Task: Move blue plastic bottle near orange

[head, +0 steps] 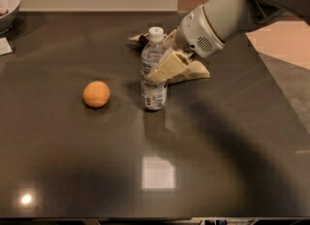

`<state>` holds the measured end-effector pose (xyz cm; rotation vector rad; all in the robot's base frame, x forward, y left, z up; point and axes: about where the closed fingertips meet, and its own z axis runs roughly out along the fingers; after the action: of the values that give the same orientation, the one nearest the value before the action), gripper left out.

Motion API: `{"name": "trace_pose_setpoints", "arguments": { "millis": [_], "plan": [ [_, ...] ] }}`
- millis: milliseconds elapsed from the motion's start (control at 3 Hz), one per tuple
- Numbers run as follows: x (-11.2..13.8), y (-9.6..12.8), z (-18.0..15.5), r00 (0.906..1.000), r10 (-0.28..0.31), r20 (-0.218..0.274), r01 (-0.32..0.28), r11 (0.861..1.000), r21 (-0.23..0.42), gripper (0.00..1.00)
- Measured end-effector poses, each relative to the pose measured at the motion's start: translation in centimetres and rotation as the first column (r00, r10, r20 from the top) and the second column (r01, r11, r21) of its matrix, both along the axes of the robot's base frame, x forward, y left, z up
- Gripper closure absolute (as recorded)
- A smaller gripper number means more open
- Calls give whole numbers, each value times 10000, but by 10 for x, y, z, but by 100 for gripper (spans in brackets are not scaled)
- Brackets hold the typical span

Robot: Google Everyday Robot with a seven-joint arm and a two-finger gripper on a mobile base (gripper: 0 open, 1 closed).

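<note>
The blue plastic bottle [153, 69] stands upright on the dark table, white cap on top, a short way right of the orange [96, 94]. My gripper [162, 67] comes in from the upper right and is shut on the bottle's middle, its cream fingers [170, 63] against the bottle's right side. The orange sits alone on the table, about a bottle's width of bare table between it and the bottle.
A brown-and-cream snack bag [189, 71] lies behind the bottle, mostly hidden by the arm. A grey bowl [7, 1] stands at the far left corner, with a white scrap [5, 46] below it. The table's right edge [271, 78] runs diagonally.
</note>
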<state>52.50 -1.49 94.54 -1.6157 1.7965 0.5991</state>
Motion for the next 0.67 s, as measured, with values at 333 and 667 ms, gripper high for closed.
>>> {"name": "trace_pose_setpoints", "arguments": {
  "millis": [333, 667],
  "plan": [
    [9, 24, -3, 9994, 340, -7, -340, 9993, 150, 100],
    [14, 46, -7, 9976, 698, -35, -697, 9973, 232, 100]
  ]
}}
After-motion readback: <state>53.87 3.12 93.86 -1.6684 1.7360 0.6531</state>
